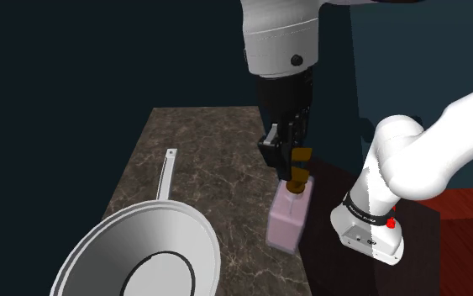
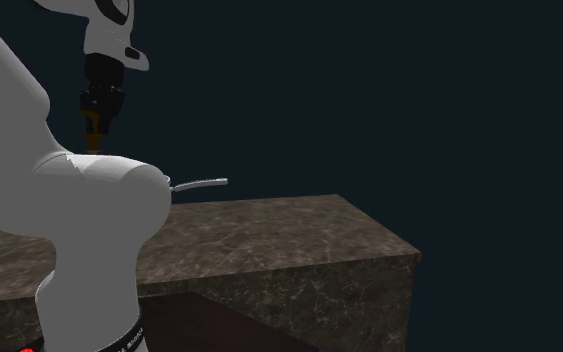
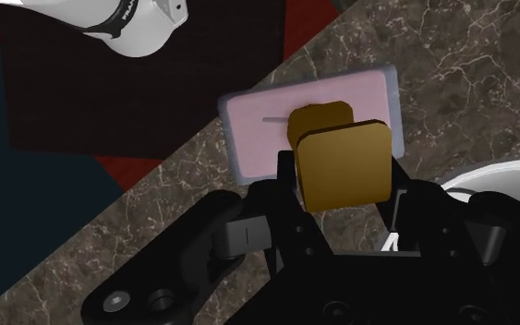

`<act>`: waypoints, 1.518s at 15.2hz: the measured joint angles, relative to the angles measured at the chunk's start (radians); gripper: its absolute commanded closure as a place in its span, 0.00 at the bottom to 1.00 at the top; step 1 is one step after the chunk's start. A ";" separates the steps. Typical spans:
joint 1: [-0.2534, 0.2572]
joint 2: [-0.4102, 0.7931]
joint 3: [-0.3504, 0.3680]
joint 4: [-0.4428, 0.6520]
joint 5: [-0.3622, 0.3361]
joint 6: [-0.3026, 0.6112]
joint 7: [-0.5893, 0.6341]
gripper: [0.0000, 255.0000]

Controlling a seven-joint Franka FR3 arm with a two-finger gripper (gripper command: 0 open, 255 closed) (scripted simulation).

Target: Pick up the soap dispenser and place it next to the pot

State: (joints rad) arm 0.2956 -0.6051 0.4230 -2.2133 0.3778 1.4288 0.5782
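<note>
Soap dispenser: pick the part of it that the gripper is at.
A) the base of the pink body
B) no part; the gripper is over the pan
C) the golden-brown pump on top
C: the gripper is at the golden-brown pump on top of the soap dispenser, above its pink body and off to one side of the pan.

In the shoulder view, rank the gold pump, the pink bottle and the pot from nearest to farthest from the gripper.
1. gold pump, clasped in the gripper.
2. pink bottle, right beneath the pump, standing on the counter.
3. pot, off toward the shoulder view's lower left.
</note>
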 measured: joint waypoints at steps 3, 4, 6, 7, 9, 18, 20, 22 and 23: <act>0.002 -0.004 0.007 -0.040 0.005 0.036 -0.007 1.00; 0.004 -0.010 0.009 -0.058 0.008 0.048 -0.011 1.00; 0.003 -0.009 0.012 -0.083 0.009 0.073 -0.018 1.00; 0.004 -0.008 0.018 -0.097 0.013 0.089 -0.018 1.00; 0.007 -0.010 0.025 -0.125 0.018 0.114 -0.022 1.00; 0.012 0.000 0.056 -0.234 0.040 0.234 -0.041 1.00; 0.013 0.006 0.064 -0.256 0.045 0.261 -0.045 1.00; 0.013 0.012 0.070 -0.280 0.049 0.290 -0.051 1.00; 0.013 0.018 0.075 -0.289 0.052 0.306 -0.052 1.00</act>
State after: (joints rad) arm 0.3088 -0.5875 0.4985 -2.5027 0.4300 1.7343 0.5258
